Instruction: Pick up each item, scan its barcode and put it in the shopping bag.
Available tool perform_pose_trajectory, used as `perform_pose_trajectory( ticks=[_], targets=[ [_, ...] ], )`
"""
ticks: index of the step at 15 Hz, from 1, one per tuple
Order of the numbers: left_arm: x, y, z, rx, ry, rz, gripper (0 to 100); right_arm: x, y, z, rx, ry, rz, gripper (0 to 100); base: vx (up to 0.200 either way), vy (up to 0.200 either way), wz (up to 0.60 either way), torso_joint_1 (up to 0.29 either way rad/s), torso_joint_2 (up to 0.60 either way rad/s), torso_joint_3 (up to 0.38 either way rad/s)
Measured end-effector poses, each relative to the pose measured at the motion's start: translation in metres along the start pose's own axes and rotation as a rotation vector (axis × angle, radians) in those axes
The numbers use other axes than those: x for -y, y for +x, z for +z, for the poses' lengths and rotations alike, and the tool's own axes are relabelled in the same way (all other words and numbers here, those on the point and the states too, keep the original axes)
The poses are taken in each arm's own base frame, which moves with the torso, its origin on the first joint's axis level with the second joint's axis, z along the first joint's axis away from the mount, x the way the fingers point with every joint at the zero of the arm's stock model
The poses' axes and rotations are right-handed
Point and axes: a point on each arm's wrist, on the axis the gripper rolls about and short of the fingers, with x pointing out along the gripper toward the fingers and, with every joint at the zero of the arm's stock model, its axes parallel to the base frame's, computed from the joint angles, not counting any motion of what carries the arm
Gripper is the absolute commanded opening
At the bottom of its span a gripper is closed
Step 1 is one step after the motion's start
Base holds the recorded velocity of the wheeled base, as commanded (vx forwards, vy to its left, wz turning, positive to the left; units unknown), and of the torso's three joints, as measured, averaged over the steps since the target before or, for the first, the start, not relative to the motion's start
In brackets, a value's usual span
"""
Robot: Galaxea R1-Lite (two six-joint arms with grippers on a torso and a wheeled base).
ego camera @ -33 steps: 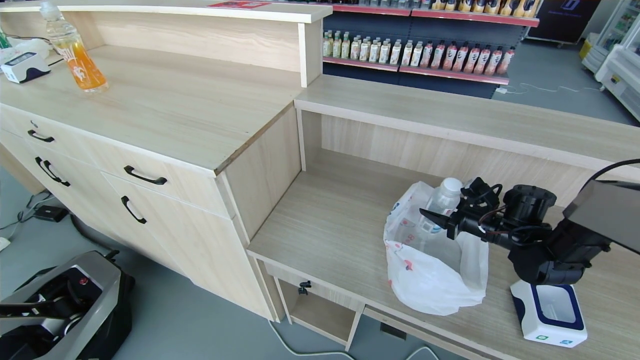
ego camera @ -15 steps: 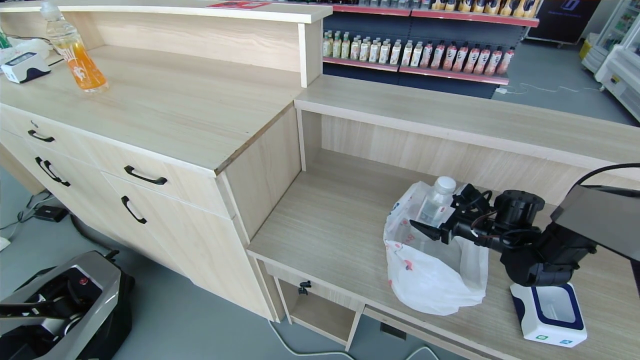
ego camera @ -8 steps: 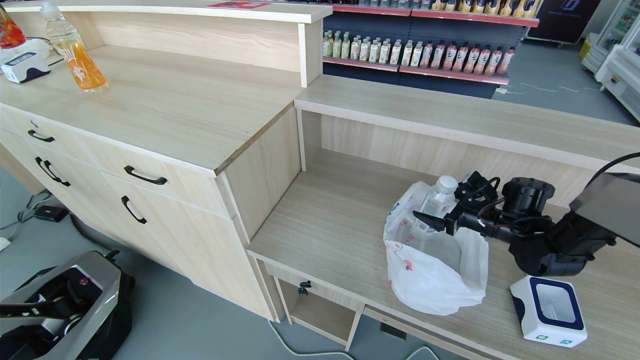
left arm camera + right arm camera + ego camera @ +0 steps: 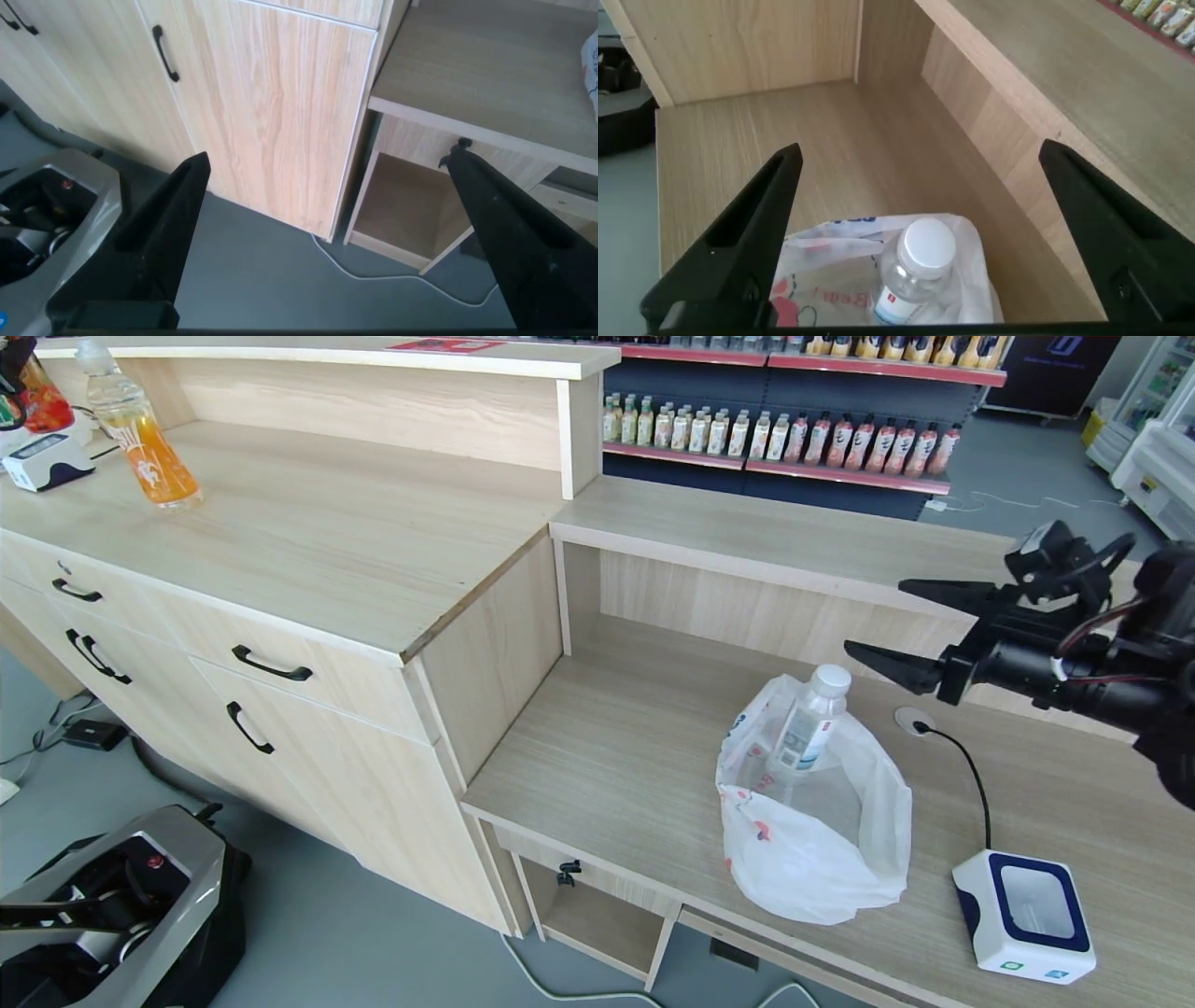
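The left gripper [image 4: 327, 156] is held with its fingers [image 4: 168, 224] spread wide above grey floor [image 4: 280, 275], facing a cabinet door [image 4: 271, 93] and an open compartment [image 4: 402, 205] under the counter [image 4: 486, 56].

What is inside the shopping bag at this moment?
One clear bottle with a white cap leans in the shopping bag, neck above the rim. The bag's front wall hides its floor, so other items cannot be ruled out.
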Motion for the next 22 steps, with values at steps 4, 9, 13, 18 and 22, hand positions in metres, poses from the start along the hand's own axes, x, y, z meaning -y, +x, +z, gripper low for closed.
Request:
perform_pose_trajectory(
  ticks=[4, 9, 13, 18, 22],
  targets=[
    [0.000, 0.000, 0.000, 0.000, 0.000, 0.000, 100, -0.029, -0.074, 0.067, -0.020, -0.035, -0.119, 100, 0.000, 0.000, -0.60, 0.000, 0.00, 0.002],
    [0.000, 0.000, 0.000, 0.000, 0.000, 0.000, 100, -0.047, -0.134, 0.081, -0.269, -0.069, -0.603, 100, 0.000, 0.000, -0.60, 0.000, 0.00, 0.003],
    [0.000, 0.000, 0.000, 0.000, 0.000, 0.000, 100, -0.040, -0.144, 0.042, -0.486, 0.034, -0.674, 100, 0.000, 0.000, -0.60, 0.002, 0.00, 0.002],
    [0.000, 0.000, 0.000, 0.000, 0.000, 0.000, 100, 0.003, -0.139, -0.020, -0.615, 0.116, -0.681, 100, 0.000, 0.000, 0.00, 0.000, 0.00, 0.000],
    [0.000, 0.000, 0.000, 0.000, 0.000, 0.000, 100, 0.023, -0.165, -0.064, -0.545, 0.150, -0.413, 100, 0.000, 0.000, 0.00, 0.000, 0.00, 0.000]
  ],
)
